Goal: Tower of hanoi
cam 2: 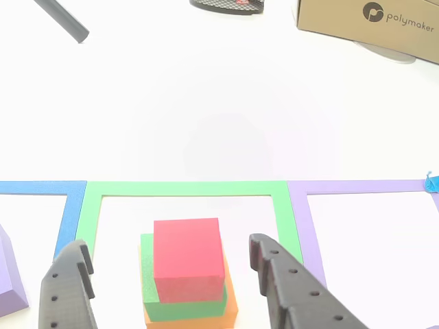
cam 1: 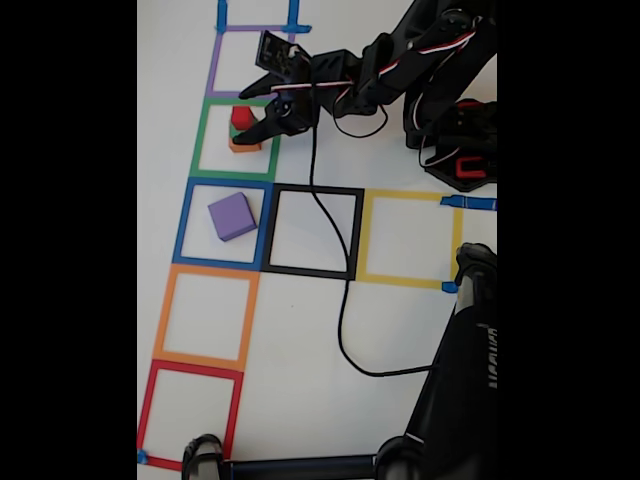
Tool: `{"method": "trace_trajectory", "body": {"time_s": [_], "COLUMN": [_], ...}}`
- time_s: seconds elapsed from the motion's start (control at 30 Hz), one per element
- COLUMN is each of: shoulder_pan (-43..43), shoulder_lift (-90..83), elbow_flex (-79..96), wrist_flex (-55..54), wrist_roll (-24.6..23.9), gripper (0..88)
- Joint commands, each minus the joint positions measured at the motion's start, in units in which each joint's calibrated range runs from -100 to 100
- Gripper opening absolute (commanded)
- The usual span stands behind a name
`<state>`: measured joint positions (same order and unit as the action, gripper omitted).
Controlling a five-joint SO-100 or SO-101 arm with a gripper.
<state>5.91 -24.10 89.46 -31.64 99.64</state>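
Note:
The tower of hanoi stands as a stack inside the green tape square: a red cube on a green cube on an orange cube. The purple cube lies apart in the blue tape square, and its edge shows at the far left of the other view. My gripper is open, with one finger to the left of the stack and the other to its right. In the fixed view the gripper straddles the red cube, with orange showing below it.
More tape squares lie on the white table: purple, black, yellow, orange, red. A black cable crosses the black square. A dark stand rises at lower right. A cardboard box stands beyond.

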Motion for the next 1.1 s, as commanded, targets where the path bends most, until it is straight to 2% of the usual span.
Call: {"method": "trace_trajectory", "body": {"time_s": [0.0, 1.07], "shoulder_pan": [-0.92, -1.79], "shoulder_lift": [0.97, 4.12], "elbow_flex": [-1.10, -2.19], "wrist_flex": [-2.37, -3.42], "wrist_roll": [0.36, 0.36], "gripper": [23.8, 6.7]}}
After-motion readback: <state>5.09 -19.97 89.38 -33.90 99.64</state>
